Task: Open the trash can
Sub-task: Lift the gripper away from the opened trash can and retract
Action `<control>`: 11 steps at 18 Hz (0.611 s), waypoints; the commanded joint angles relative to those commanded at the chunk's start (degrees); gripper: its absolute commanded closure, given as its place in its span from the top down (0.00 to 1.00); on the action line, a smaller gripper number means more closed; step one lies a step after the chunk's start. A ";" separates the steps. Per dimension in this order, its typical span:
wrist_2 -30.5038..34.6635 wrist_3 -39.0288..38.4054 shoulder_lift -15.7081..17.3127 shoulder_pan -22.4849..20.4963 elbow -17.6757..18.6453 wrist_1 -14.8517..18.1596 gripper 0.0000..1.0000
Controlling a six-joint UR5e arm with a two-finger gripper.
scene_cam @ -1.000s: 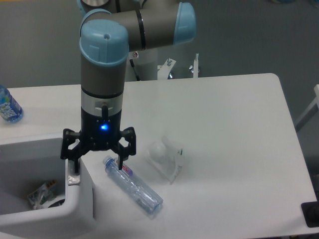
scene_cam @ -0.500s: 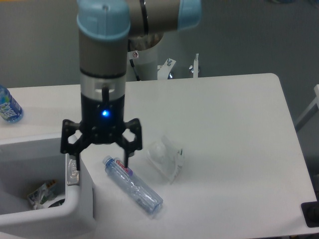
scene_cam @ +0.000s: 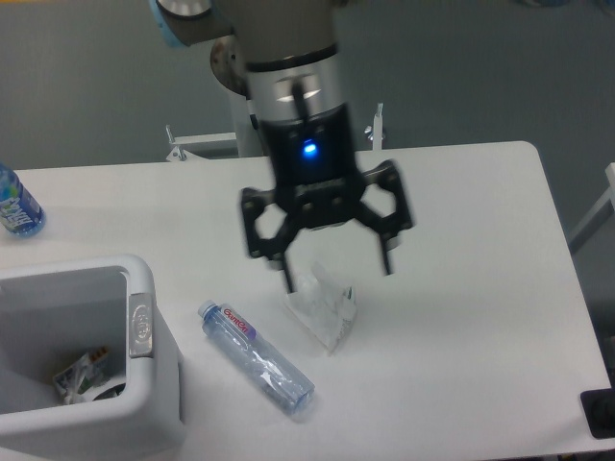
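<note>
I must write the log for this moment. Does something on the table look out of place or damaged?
Yes. A clear bottle lies on its side beside the trash can, and a crumpled clear wrapper lies under the open gripper. The can is open, with litter inside. Nothing looks spilled.

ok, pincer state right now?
Pincer: open, empty, raised above the crumpled plastic, away from the trash can.

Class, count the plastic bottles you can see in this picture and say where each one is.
2. One clear bottle lies on its side on the table, right of the trash can. One blue-labelled bottle sits at the table's far left edge, partly cut off. More may be hidden.
</note>
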State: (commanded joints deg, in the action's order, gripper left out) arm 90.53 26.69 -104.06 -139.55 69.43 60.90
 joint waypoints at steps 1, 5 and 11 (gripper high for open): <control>-0.09 3.34 0.09 -1.58 0.18 1.23 1.00; -0.17 14.07 0.09 -6.16 0.27 3.70 1.00; -0.62 32.26 0.18 -12.31 2.81 4.49 1.00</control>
State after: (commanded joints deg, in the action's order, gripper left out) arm 89.91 58.95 -103.89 -151.87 72.24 65.39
